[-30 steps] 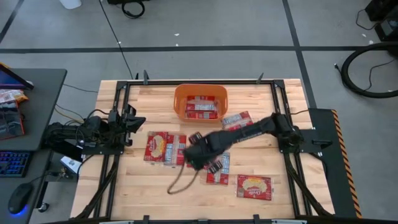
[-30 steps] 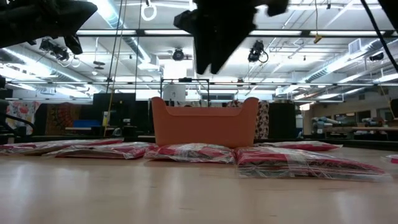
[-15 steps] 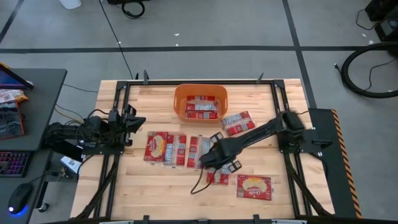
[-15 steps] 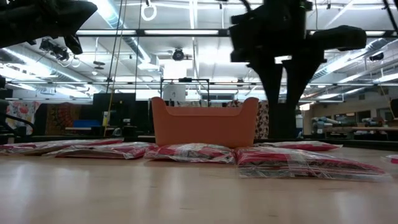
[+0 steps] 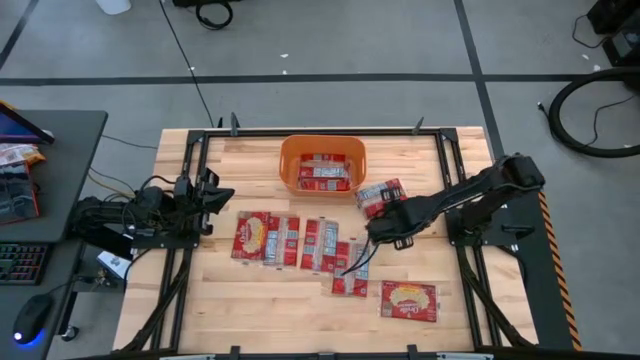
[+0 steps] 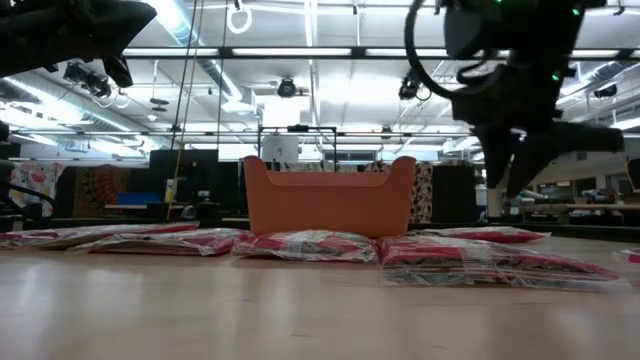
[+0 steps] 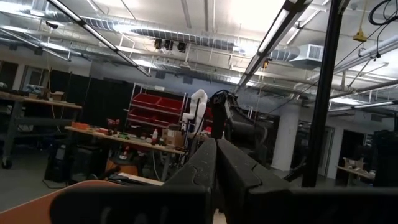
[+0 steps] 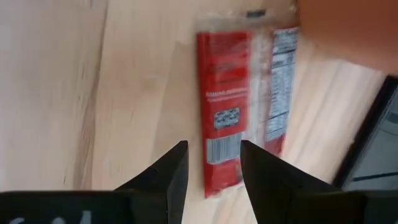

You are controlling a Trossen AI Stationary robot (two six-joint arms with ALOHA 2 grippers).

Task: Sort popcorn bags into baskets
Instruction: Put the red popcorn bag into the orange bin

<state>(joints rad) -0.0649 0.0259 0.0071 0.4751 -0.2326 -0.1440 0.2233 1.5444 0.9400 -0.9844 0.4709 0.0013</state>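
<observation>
Red popcorn bags [image 5: 300,243] lie flat across the table's middle, awaiting pickup. The right gripper [image 8: 210,163], released and empty, hovers over one bag [image 8: 242,111] near the orange basket [image 5: 322,147] at twelve o'clock, lining up a grasp. The left gripper [image 7: 216,163], clenched, waits at nine o'clock.

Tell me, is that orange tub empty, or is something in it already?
Not empty. From above, the orange tub holds red packets with white labels lying flat on its floor. How many are stacked, I cannot tell.
</observation>
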